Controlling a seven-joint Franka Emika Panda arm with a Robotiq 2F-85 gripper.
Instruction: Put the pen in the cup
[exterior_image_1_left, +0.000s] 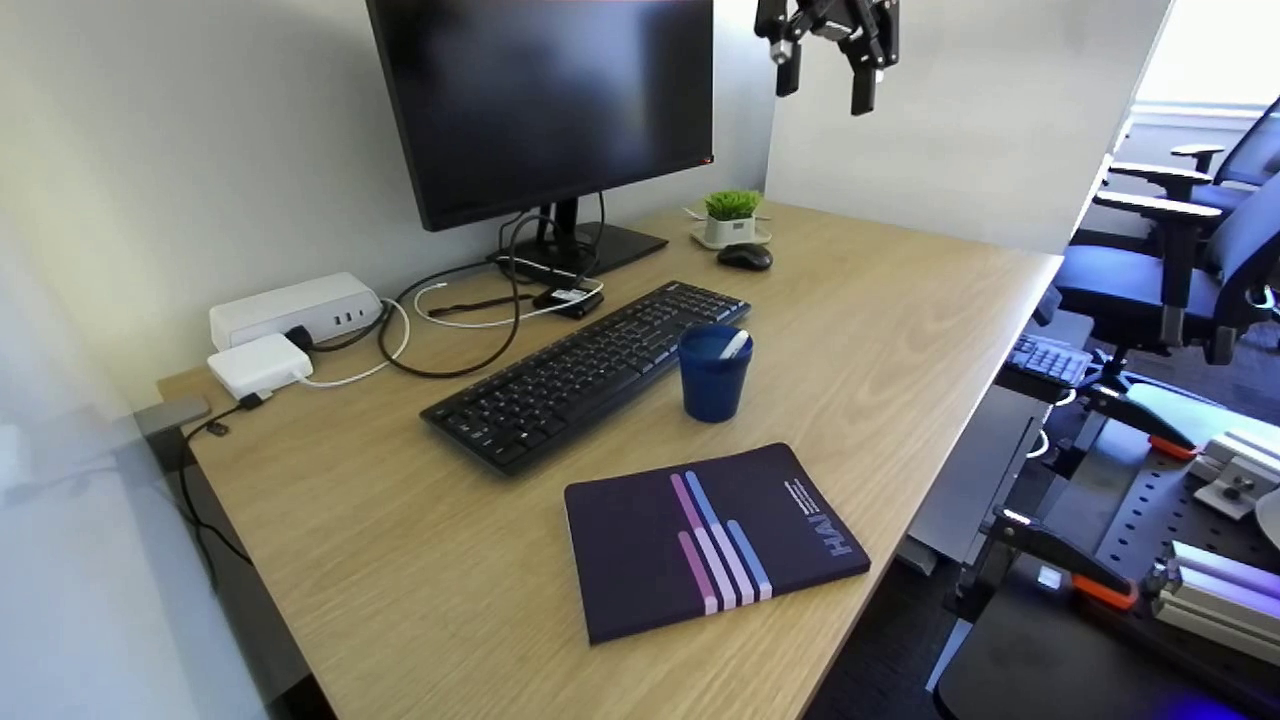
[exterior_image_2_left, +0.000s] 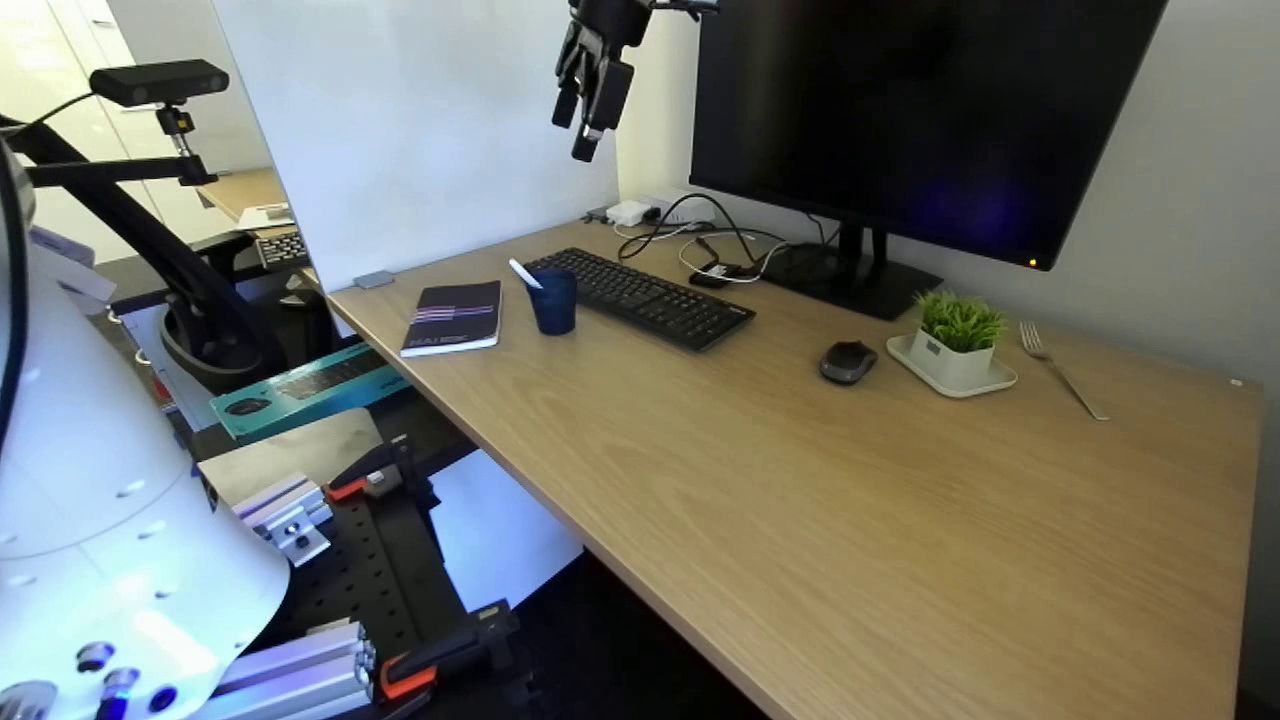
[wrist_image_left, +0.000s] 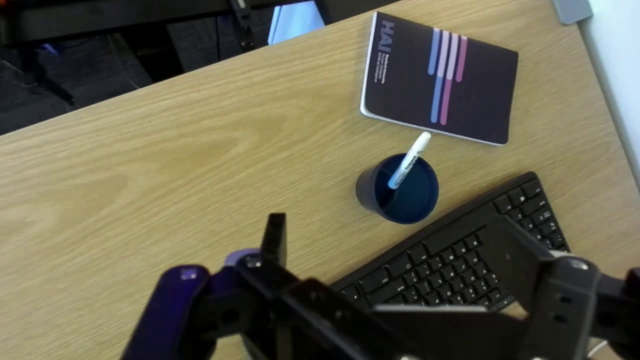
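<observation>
Find the pen (wrist_image_left: 410, 160) inside the cup (exterior_image_1_left: 712, 385), tilted, with the lower part within the dark blue wall and the white upper end out past the rim toward the notebook (exterior_image_1_left: 716, 543). Can make out dark lettering along the pen in the wrist view. Cannot tell about contact with the cup's bottom. See the cup upright on the surface (exterior_image_1_left: 890, 330), just beside the keyboard (exterior_image_1_left: 590, 375) and near the notebook.

See the tool (exterior_image_1_left: 825, 101) up in the air, well apart from pen and cup, with fingers (exterior_image_1_left: 863, 92) pointing down and spread, a wide gap in between. Get the same spread in the wrist view, with one finger backed by the surface and the other by the keyboard.

Note the monitor (exterior_image_1_left: 560, 100) beyond the keyboard. Spot the mouse (exterior_image_1_left: 745, 257) near the plant (exterior_image_2_left: 955, 340), with a tray (exterior_image_2_left: 1000, 378) under the latter. Find a fork (exterior_image_2_left: 1070, 383) just beside the tray in an exterior view.
</observation>
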